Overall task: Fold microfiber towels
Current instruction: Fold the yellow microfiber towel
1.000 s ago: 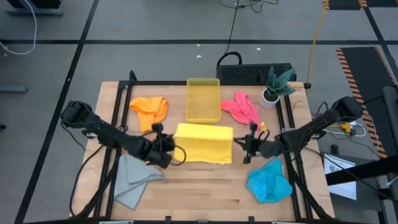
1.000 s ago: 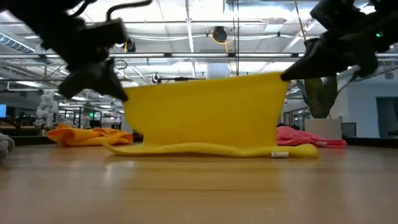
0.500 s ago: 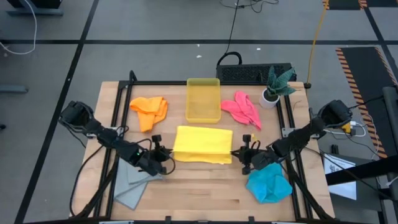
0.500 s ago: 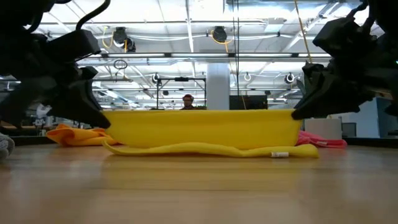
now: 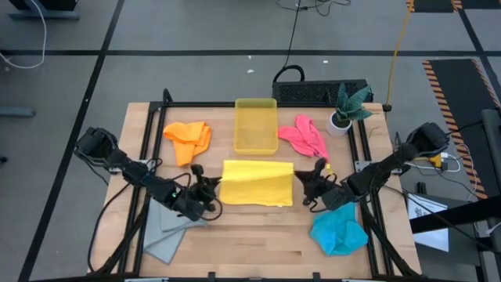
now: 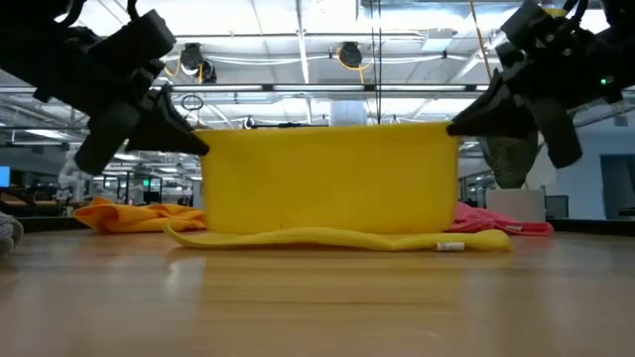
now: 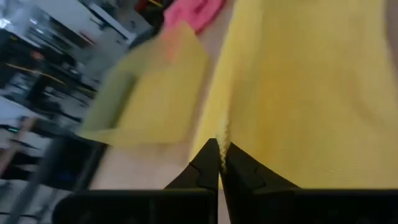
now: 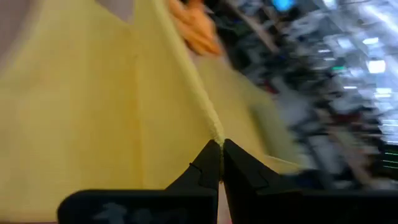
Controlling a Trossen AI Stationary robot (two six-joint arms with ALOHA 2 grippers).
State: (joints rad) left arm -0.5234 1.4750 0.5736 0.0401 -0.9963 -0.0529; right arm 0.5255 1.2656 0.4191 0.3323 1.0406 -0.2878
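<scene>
From above, in the middle of the table (image 5: 258, 235): yellow towel (image 5: 257, 182), with the left gripper (image 5: 213, 188) pinching its left edge and the right gripper (image 5: 301, 186) pinching its right edge. Behind it, the yellow bin (image 5: 256, 125). Orange towel (image 5: 189, 136) at the back left, pink towel (image 5: 305, 136) at the back right, near the plant (image 5: 347, 106). Grey towel (image 5: 168, 227) at the front left, blue towel (image 5: 338, 229) at the front right.

From table height: yellow towel (image 6: 327, 178) lifted up like a flat sheet, bottom part lying on the wood. Left gripper (image 6: 198, 146) shut on one top corner, right gripper (image 6: 453, 126) shut on the other.

From the left wrist: dark fingers (image 7: 205, 168) closed tight on the yellow towel's (image 7: 311, 93) edge.

From the right wrist: dark fingers (image 8: 208, 165) closed tight on the yellow towel's (image 8: 81, 118) edge too.
</scene>
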